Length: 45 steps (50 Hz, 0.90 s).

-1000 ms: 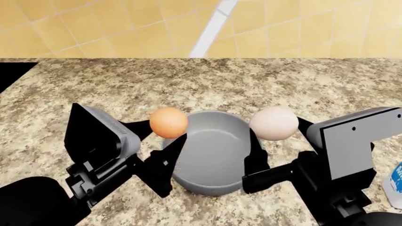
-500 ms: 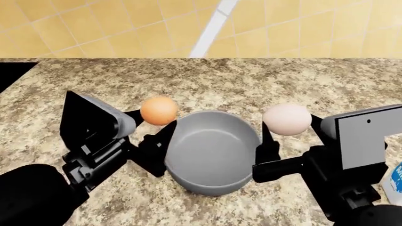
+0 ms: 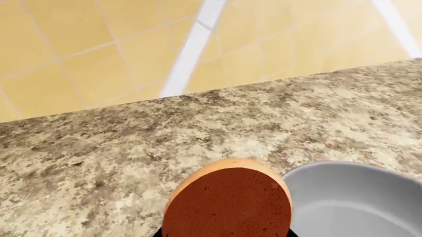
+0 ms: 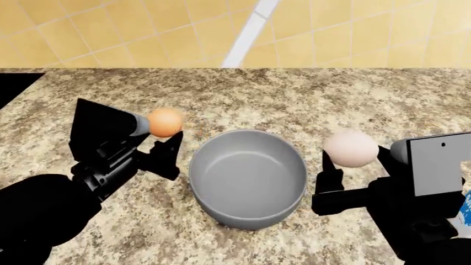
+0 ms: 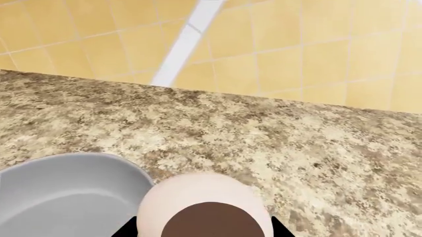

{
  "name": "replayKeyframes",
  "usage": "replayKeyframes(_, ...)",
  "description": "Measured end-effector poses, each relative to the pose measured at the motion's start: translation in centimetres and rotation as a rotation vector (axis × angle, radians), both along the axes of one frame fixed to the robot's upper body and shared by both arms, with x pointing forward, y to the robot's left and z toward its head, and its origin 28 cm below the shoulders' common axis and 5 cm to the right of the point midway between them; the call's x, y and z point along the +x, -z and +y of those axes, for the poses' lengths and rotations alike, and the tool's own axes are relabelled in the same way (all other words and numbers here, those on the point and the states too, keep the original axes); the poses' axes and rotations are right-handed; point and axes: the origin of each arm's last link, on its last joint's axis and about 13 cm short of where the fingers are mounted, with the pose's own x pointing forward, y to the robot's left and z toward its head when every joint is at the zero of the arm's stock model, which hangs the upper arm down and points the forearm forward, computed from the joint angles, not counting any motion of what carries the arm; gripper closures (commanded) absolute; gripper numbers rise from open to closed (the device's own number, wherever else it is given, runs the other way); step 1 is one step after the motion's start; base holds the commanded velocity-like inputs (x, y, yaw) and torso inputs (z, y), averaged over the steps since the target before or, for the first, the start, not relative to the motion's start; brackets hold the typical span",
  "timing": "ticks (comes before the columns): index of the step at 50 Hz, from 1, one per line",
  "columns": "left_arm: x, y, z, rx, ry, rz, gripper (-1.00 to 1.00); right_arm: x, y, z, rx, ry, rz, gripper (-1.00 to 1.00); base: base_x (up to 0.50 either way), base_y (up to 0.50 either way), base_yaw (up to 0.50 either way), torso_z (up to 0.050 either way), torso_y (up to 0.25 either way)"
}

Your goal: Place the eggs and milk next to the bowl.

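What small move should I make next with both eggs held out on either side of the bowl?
Probably lower both arms: the orange egg in the left gripper and the pale egg in the right gripper flank the bowl, apparently above the counter.

Orange egg (image 4: pixel 164 122), pinkish egg (image 4: pixel 351 148), grey bowl (image 4: pixel 248 176)

**No legible text in view**

The only lettering shows in the head view, on the blue label of the milk jug (image 4: pixel 464 212) at the right edge of the countertop (image 4: pixel 294 94). The frame cuts it off, leaving a fragment of white characters too partial to read. No other writing, brand, number or sign shows in any view.
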Motion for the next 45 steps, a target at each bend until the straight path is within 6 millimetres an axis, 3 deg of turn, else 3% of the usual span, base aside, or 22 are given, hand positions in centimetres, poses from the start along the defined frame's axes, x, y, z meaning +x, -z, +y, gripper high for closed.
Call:
replayKeyframes(26,5.4,2.2,2.1,0.087,0.01,0.105,1.0,-3.8,2.8,-0.4,0.002,-0.055,0.129,1.0,0.0,0.0,0.0,0.0,0.0)
replayKeyframes(45,6.4,3.3,2.8,0.14,0.052,0.127,1.0,-4.7,3.8,-0.5,0.0,-0.099,0.192,1.0,0.0,0.0,0.0,0.0,0.001)
